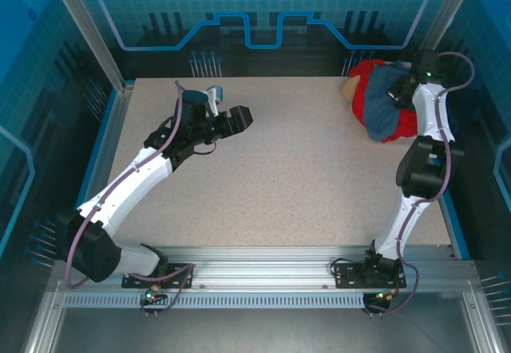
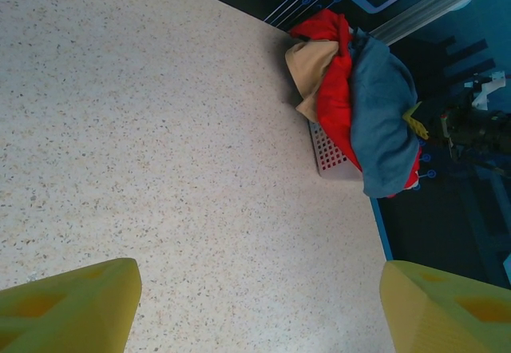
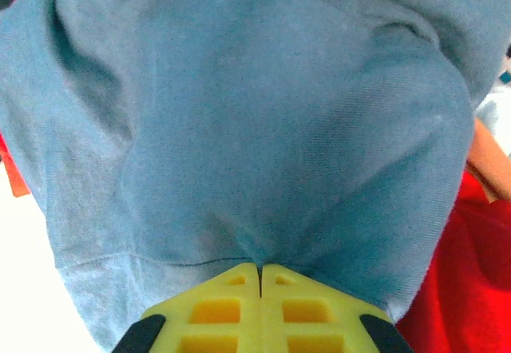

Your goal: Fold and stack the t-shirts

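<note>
A heap of t-shirts lies at the table's far right corner. The slate-blue t-shirt (image 1: 386,107) (image 2: 383,113) is draped over the bright red t-shirt (image 1: 367,91) (image 2: 334,89). My right gripper (image 1: 397,93) (image 3: 260,267) is shut on a pinch of the slate-blue t-shirt (image 3: 263,113); the cloth puckers into its closed yellow fingertips, with red cloth (image 3: 471,289) beside it. My left gripper (image 1: 239,117) (image 2: 255,305) hovers open over bare table at the far left-centre, with nothing between its yellow fingers (image 2: 72,305) and well apart from the heap.
A tan cloth (image 2: 310,65) sits in the heap beside the red shirt. The white perforated basket (image 2: 331,157) lies under the clothes at the table's right edge. The speckled tabletop (image 1: 303,177) is ringed by a blue rim and dark enclosure walls.
</note>
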